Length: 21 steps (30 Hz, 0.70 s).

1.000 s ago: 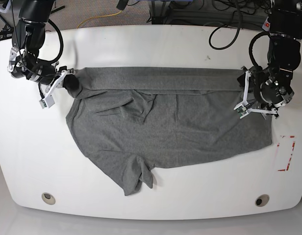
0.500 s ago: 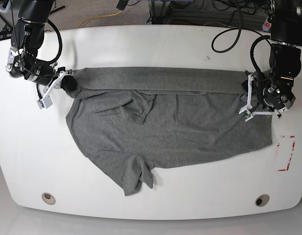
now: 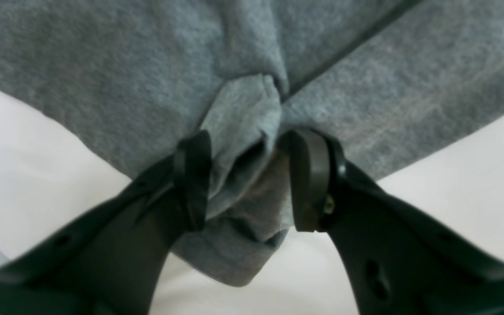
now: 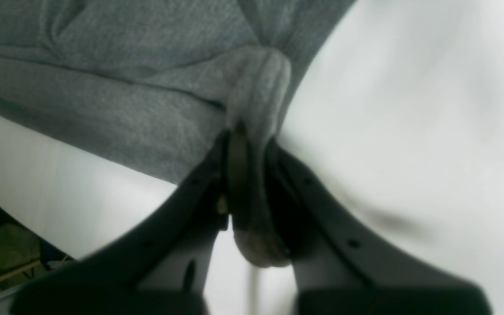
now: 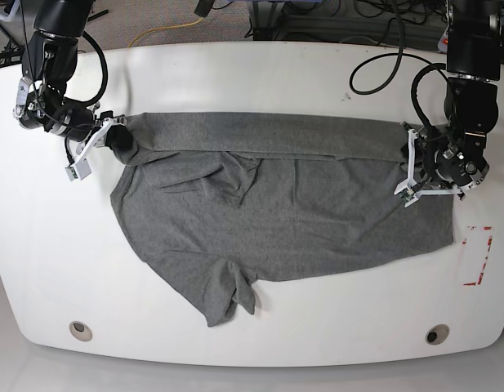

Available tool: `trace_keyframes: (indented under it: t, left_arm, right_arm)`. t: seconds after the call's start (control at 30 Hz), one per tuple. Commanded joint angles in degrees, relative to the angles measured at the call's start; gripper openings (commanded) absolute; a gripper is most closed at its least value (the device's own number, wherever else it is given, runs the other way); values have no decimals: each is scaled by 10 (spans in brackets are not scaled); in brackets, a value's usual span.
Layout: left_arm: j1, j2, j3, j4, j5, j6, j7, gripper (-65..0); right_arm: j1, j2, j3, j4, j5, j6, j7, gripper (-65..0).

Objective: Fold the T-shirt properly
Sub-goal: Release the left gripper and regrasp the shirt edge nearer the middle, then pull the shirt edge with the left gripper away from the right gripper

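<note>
One T-shirt point(image 5: 276, 204), one table point(image 5: 260, 73), two arms, two table holes

base cam looks straight down from high up, taking in the whole white surface point(image 5: 252, 77) with both arms at its far corners. each wrist cam sits right behind its own hand, very close and blurry, aimed along the fingers. all three views share the grey t-shirt point(image 5: 276, 204) and bits of surface.

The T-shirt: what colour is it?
Plain heather grey T-shirt, no print; clearest in the base view.
</note>
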<state>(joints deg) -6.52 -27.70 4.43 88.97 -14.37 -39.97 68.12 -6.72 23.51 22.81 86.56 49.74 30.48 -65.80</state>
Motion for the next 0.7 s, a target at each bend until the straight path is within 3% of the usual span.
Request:
trace_keyframes:
  t: [0.0, 0.17, 0.67]
  left_arm:
    - [-12, -8, -13, 7, 2, 0, 1, -381]
    - [-12, -2, -45, 7, 0, 0, 1, -278]
    - [-20, 4, -48, 2, 1, 0, 1, -287]
  right_arm:
    - [7, 12, 3, 10, 10, 3, 10, -629]
    - [7, 12, 3, 10, 10, 3, 10, -629]
    - [7, 11, 3, 10, 10, 3, 10, -629]
